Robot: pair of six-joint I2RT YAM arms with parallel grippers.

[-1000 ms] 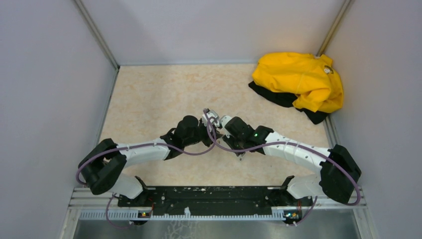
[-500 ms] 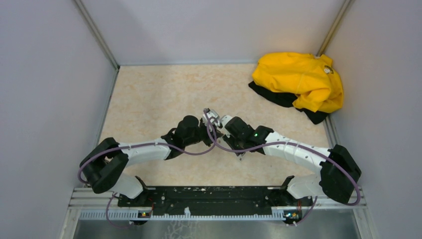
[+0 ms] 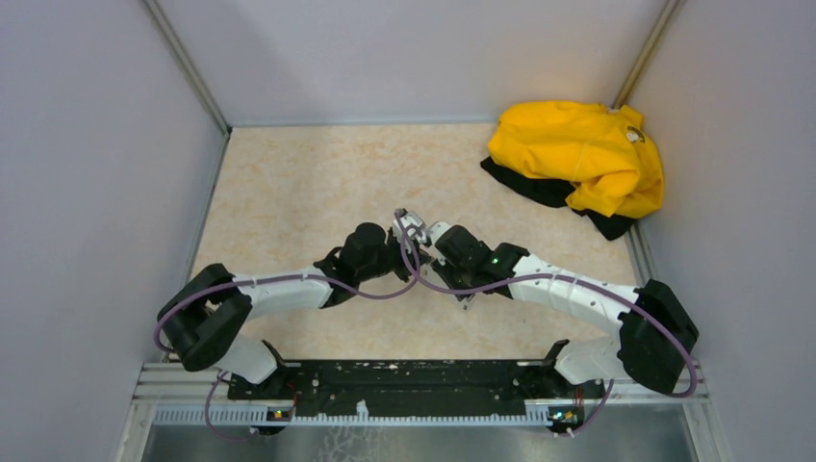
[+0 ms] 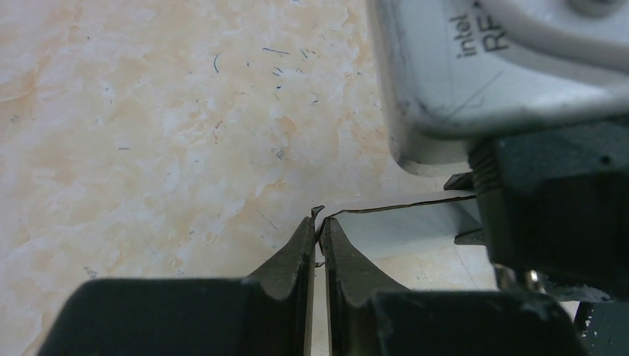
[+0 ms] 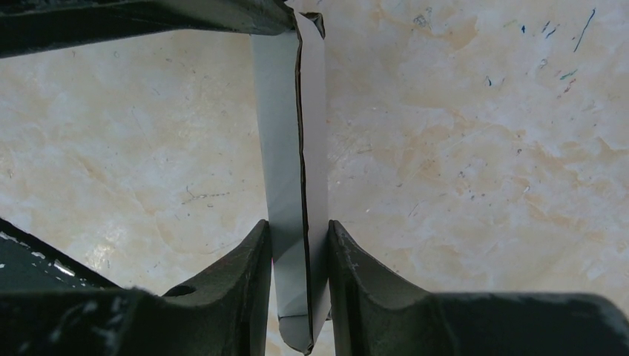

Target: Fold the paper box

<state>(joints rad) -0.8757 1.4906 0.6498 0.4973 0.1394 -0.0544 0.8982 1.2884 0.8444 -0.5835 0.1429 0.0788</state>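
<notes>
At the middle of the beige marbled tabletop (image 3: 289,183), seen from above, the two arms meet nose to nose. Their black wrists hide nearly all of the pale grey-white thin cardboard paper box (image 3: 410,224), so only a small pale scrap shows between them. The wrist views fill that in. From the right wrist the paper box (image 5: 285,148) is a narrow flattened strip with a dark seam down its length, running from 12 o'clock to 6 o'clock. The right gripper (image 5: 298,231) is clamped on its two faces near the lower end. From the left wrist the left gripper (image 4: 317,239) has its fingers drawn almost together on a corner of the paper box (image 4: 400,221). The strip runs off toward 3 o'clock, where the right gripper's black body and a grey-white camera housing (image 4: 482,74) block the rest. A crumpled yellow garment (image 3: 582,149) on black cloth (image 3: 539,188) lies well apart at 2 o'clock, against the right wall. Both arms reach inward from the near edge, forearms converging on the centre.
</notes>
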